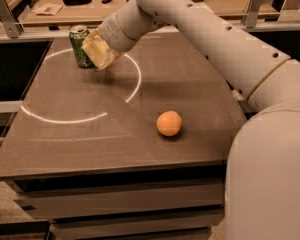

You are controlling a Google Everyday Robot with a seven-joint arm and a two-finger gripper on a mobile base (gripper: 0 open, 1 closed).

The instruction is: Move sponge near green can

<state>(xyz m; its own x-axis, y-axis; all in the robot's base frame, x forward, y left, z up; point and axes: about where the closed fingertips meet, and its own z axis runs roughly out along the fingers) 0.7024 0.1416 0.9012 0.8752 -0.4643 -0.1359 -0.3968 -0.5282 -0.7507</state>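
The green can point(80, 45) stands upright at the far left of the table, with a silver top. The pale yellow sponge point(98, 50) is held at the end of my arm, just right of the can and close to touching it, low over the table. My gripper point(102, 48) is at the sponge, mostly hidden behind it and the wrist. The white arm reaches in from the right across the table's back.
A round orange fruit point(168, 123) lies at the middle right of the brown table point(90, 144). Bright curved light streaks cross the tabletop. Another table with clutter point(65, 4) stands behind. My arm's bulk fills the right side.
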